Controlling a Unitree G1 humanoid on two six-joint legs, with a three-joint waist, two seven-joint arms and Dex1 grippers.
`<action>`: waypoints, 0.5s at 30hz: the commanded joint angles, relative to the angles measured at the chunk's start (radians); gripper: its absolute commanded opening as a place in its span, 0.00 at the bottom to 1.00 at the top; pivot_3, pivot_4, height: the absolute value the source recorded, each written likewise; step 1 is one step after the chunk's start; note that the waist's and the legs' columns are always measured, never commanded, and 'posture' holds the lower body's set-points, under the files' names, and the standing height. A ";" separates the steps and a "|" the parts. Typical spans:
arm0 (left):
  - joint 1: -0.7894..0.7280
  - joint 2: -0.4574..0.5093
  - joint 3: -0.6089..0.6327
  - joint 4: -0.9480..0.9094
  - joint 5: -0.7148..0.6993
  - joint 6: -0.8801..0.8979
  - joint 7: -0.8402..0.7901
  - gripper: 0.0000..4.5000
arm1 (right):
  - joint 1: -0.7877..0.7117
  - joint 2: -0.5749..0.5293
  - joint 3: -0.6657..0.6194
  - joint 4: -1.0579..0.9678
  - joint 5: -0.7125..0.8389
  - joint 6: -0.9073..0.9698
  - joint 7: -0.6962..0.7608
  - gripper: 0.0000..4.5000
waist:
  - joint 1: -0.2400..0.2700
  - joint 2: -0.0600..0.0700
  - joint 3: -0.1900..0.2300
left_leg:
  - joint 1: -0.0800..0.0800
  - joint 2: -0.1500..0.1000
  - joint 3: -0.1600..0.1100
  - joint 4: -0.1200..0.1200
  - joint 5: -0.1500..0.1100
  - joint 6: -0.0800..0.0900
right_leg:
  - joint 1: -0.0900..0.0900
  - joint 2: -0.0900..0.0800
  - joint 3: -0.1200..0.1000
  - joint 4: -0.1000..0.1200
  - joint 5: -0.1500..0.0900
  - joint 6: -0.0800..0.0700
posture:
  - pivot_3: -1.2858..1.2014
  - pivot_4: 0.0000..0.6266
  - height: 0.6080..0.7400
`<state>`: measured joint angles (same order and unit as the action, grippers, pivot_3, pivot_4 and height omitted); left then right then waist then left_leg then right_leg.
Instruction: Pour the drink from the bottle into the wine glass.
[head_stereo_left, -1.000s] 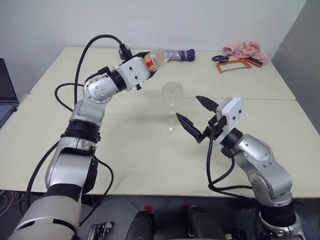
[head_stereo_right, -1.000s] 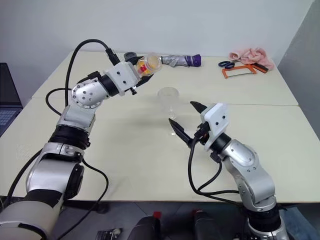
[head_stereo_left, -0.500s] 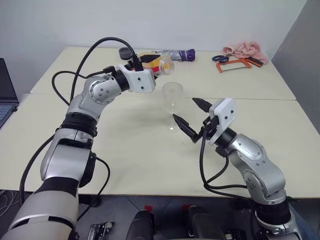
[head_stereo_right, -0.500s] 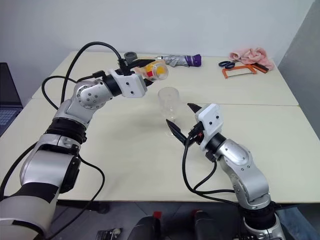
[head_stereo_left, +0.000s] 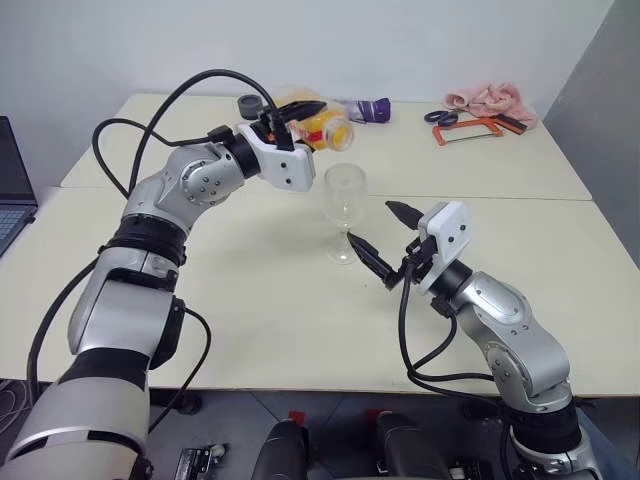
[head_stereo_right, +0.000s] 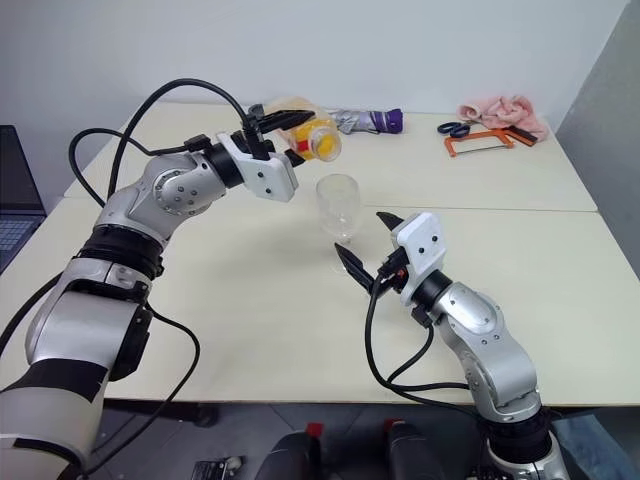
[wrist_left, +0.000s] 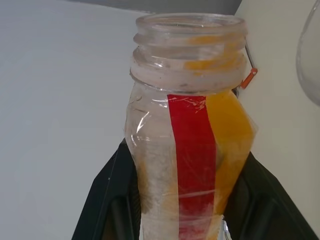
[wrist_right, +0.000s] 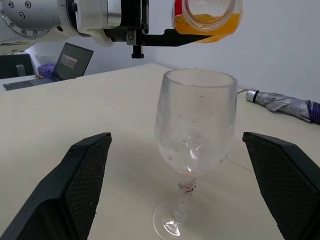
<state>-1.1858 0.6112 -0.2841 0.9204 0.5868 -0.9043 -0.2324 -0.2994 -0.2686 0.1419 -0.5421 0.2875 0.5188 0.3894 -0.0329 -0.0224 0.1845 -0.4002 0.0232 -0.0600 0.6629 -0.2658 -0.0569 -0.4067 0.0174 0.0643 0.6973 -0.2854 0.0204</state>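
The left gripper (head_stereo_left: 300, 118) pinches the uncapped bottle (head_stereo_left: 318, 120), tipped sideways at upper centre of the frame, just above the wine glass (head_stereo_left: 343, 212). The drink (wrist_right: 206, 22) lies inside the bottle. The right gripper (head_stereo_left: 388, 238) stands spread near the glass's stem.

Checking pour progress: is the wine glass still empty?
Empty: the wine glass bowl looks clear; the drink sits inside the tipped bottle.
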 joint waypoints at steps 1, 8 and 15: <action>-0.053 0.026 -0.008 -0.004 0.024 -0.009 0.046 0.37 | -0.012 0.004 -0.003 -0.019 0.001 -0.003 -0.006 1.00 | 0.000 0.000 0.000 | 0.000 0.000 0.000 0.000 0.000 0.000 | 0.000 0.000 0.000 0.000 0.000 0.000 | 0.52 0.24 1.00; -0.069 0.034 -0.030 0.017 0.058 -0.007 0.089 0.37 | -0.009 0.009 -0.001 -0.033 0.011 0.002 -0.004 1.00 | 0.000 0.000 0.000 | 0.000 0.000 0.000 0.000 0.000 0.000 | 0.000 0.000 0.000 0.000 0.000 0.000 | 0.52 0.24 1.00; -0.088 0.041 -0.050 0.034 0.087 -0.005 0.115 0.37 | 0.013 0.000 0.013 -0.046 0.002 -0.027 0.013 1.00 | 0.000 0.000 0.000 | 0.000 0.000 0.000 0.000 0.000 0.000 | 0.000 0.000 0.000 0.000 0.000 0.000 | 0.52 0.24 1.00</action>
<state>-1.2295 0.6335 -0.3460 0.9621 0.6772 -0.9037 -0.1454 -0.2861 -0.2663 0.1531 -0.5440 0.2923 0.5165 0.3956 -0.0328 -0.0224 0.1845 -0.4002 0.0230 -0.0599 0.6630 -0.2658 -0.0569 -0.4067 0.0172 0.0642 0.6975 -0.2854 0.0204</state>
